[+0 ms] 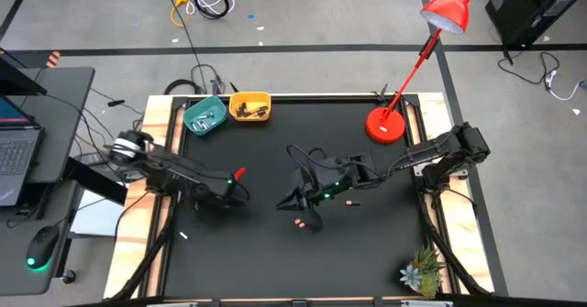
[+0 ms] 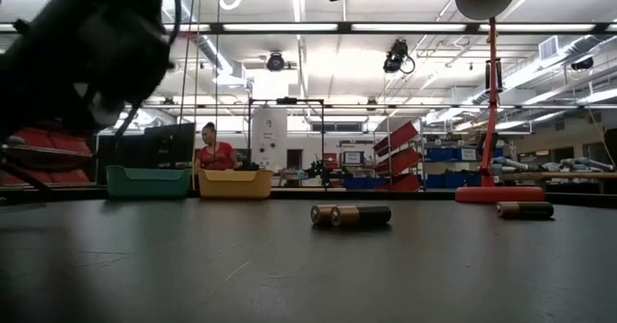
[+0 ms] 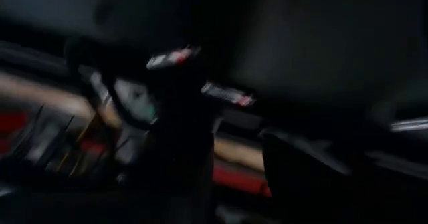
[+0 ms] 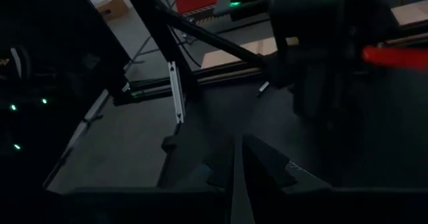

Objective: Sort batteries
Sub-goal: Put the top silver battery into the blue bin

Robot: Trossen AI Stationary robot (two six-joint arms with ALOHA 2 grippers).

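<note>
Two bowls sat at the far edge of the black table [image 1: 275, 261]: a teal bowl [image 1: 204, 115] and a yellow bowl [image 1: 249, 107], just beside each other. Each had small batteries in it, so part of the sorting looked done. The bowls sat side by side, likely so each kind of battery had its own home.

Some batteries were not in a bowl yet. A dark battery [image 2: 361, 215] with copper ends lay flat in the middle of the table, and a second one looked to lie close against it. Another battery [image 2: 524, 209] lay off to the side, well in front of the base of the red lamp [image 1: 386, 125]. From above, one showed as a small spot [image 1: 301, 222] just beside the right claw.

The right claw [image 1: 295, 201] hung high over the middle of the table, pointing at that spot. In its own camera the two fingers [image 4: 257, 158] were pressed together with nothing between them, so the claw was closed and empty. It would have to open up before it could pick a battery.

The left claw [image 1: 235, 193] was over the left part of the table, well apart from the loose batteries. Its own camera was too blurry, so I could not tell if it was open or closed. It seemed to be moving.
</note>
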